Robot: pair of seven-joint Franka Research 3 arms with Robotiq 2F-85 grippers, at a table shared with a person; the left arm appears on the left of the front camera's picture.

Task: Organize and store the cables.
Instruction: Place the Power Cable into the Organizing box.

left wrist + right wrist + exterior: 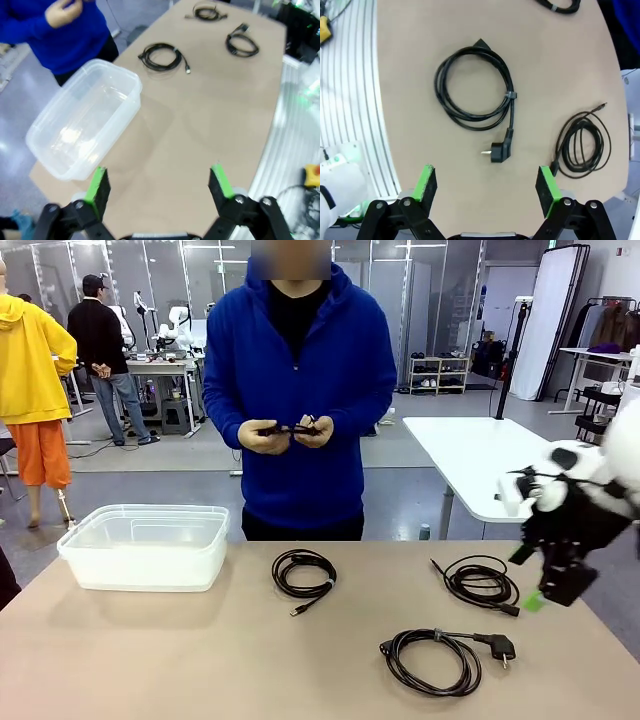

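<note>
Three black cable coils lie on the tan table: a small one (303,575) at the middle, a thin one (482,583) to the right, and a thicker one (438,660) with a mains plug (497,645) near the front. The person's hands hold a fourth small cable (290,428) at chest height. My right gripper (486,184) hangs open above the plug cable (475,87), with the thin coil (582,145) off to one side. My left gripper (159,185) is open over bare table, near the bin, far from the coils (161,56).
A clear plastic bin (140,570) stands at the table's left with nothing inside; it is also in the left wrist view (127,107). The person in a blue hoodie (300,360) stands at the far edge. White tables and other people are farther back.
</note>
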